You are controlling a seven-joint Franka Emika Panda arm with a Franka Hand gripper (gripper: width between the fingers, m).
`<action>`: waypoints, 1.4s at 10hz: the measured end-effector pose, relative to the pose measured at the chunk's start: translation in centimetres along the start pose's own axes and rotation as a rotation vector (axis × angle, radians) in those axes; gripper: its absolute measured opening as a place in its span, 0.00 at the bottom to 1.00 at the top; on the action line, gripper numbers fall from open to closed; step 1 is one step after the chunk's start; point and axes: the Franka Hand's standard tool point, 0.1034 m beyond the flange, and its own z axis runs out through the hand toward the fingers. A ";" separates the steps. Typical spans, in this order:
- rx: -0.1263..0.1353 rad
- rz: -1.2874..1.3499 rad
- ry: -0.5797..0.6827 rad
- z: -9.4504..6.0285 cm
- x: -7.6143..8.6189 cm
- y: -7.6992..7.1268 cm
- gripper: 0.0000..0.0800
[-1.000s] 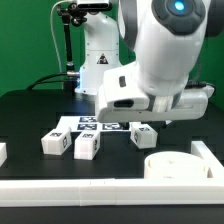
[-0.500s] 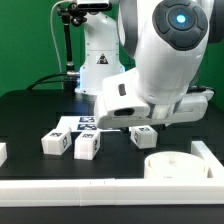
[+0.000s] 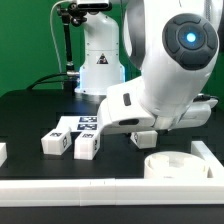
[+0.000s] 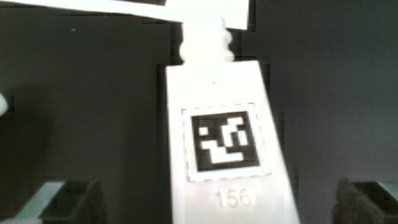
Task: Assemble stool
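Observation:
The white round seat point(image 3: 170, 165) lies at the front on the exterior view's right. Two white leg blocks point(image 3: 55, 142) point(image 3: 87, 146) with marker tags stand left of the middle. A third leg block point(image 3: 146, 137) lies under my arm, partly hidden by it. In the wrist view this leg point(image 4: 222, 130) lies lengthwise with its tag up and its narrow peg end pointing away. My gripper point(image 4: 217, 205) is open, with one dark finger point(image 4: 63, 200) on each side of the leg and apart from it. It holds nothing.
The marker board point(image 3: 85, 123) lies behind the legs. Long white rails run along the front point(image 3: 100, 190) and stand at the right point(image 3: 205, 152) and left point(image 3: 2, 152) edges. A white robot base point(image 3: 98, 60) stands at the back.
My arm has tilted, and the hand still sits low over the third leg block and hides more of it.

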 end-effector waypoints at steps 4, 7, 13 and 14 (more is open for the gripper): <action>0.001 -0.009 -0.014 0.3 1.1 -0.1 0.81; -0.001 -0.012 -0.017 1.5 1.3 -0.3 0.68; 0.006 -0.031 -0.007 0.7 1.1 -0.4 0.42; 0.031 -0.044 -0.001 -0.5 0.6 -0.6 0.42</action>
